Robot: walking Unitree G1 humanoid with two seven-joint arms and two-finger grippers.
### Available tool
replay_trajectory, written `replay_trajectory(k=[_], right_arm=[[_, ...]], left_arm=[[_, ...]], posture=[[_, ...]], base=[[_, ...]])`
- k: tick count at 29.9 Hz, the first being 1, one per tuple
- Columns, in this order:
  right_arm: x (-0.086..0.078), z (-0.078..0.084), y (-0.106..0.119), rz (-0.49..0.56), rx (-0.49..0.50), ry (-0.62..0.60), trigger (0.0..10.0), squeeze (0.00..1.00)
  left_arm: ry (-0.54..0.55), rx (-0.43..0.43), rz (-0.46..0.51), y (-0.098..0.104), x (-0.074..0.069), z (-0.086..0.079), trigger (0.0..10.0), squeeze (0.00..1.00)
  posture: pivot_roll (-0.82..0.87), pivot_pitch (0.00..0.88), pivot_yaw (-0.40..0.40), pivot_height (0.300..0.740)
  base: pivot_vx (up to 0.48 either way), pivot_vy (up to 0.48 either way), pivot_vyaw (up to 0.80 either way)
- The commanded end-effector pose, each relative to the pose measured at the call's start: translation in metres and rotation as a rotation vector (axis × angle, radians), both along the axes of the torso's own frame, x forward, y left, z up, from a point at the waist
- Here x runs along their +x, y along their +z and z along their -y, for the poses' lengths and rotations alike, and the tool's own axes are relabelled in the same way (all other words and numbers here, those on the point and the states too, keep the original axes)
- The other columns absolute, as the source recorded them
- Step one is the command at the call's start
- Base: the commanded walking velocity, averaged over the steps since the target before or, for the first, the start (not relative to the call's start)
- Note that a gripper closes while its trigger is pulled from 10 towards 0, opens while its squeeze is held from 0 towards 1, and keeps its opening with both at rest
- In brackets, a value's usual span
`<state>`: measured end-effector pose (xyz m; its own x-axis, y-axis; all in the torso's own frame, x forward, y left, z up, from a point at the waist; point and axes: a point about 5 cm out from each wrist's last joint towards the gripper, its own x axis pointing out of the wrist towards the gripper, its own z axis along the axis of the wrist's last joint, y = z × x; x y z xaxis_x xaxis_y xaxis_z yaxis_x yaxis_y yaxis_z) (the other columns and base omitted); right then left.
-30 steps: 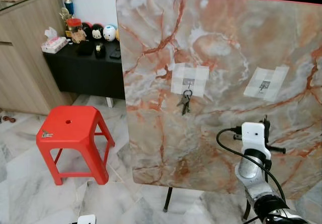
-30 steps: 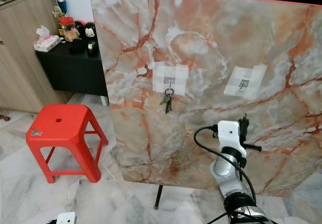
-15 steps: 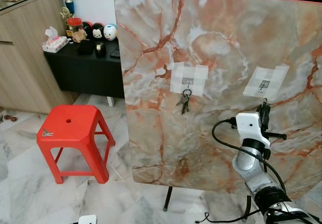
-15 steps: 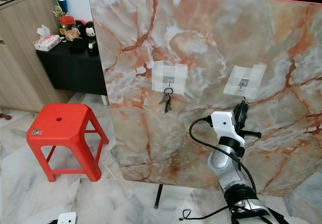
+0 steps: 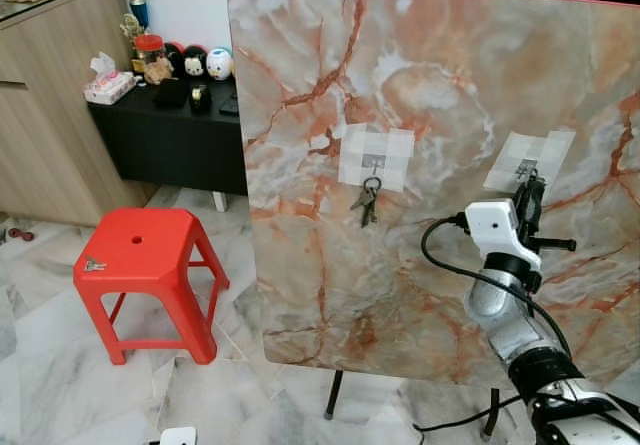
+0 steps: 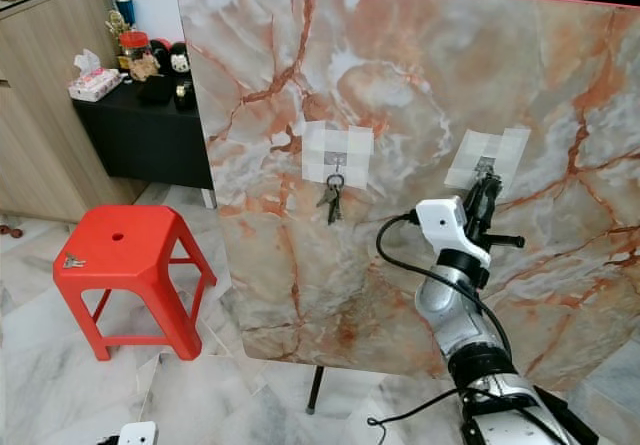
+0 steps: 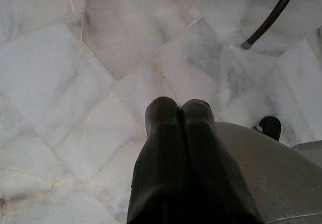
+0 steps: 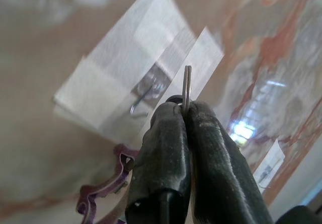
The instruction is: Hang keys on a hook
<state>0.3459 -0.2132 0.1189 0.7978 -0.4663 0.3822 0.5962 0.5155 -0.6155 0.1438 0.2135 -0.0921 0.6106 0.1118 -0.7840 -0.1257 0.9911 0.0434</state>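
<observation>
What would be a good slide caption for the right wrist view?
Right pincer pinching a metal key ring edge-on, close to the taped hook on the marble-patterned board.

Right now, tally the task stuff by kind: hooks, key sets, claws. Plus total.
Hooks: 3, left hook holding a bunch, right hook bare
Key sets: 3, hung keys, keys on the red stool, and a key ring pinched in the right claw
Claws: 2, the left claw hangs idle over the floor
Total: 8
</observation>
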Motion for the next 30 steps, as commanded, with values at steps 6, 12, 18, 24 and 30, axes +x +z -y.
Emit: replay_trajectory(k=[6, 12, 18, 24, 30], right_arm=[[0.001, 0.005, -0.002, -0.043, -0.032, -0.03, 10.0, 0.0], [0.001, 0.004, -0.007, -0.101, -0.061, -0.03, 10.0, 0.0], [0.003, 0.003, -0.006, -0.115, -0.077, -0.022, 10.0, 0.0], [0.005, 0.003, -0.004, -0.118, -0.075, -0.028, 10.0, 0.0], [0.006, 0.006, -0.003, -0.125, -0.07, -0.037, 10.0, 0.0]], left_arm=[[-0.001, -0.013, -0.024, -0.003, -0.004, 0.002, 10.0, 0.0], [-0.002, -0.012, -0.022, -0.002, -0.005, 0.001, 10.0, 0.0], [-0.002, -0.009, -0.023, -0.002, -0.005, 0.001, 10.0, 0.0], [-0.001, -0.009, -0.022, -0.002, -0.004, 0.002, 10.0, 0.0], [-0.004, -0.01, -0.022, -0.002, -0.004, 0.002, 10.0, 0.0]], posture=[[0.14, 0.0, -0.065, 0.74], [0.14, 0.0, -0.063, 0.74], [0.14, 0.0, -0.062, 0.74], [0.14, 0.0, -0.062, 0.74], [0.14, 0.0, -0.062, 0.74]], base=[[0.0, 0.0, 0.0], [0.0, 0.0, 0.0], [0.0, 0.0, 0.0], [0.0, 0.0, 0.0], [0.0, 0.0, 0.0]])
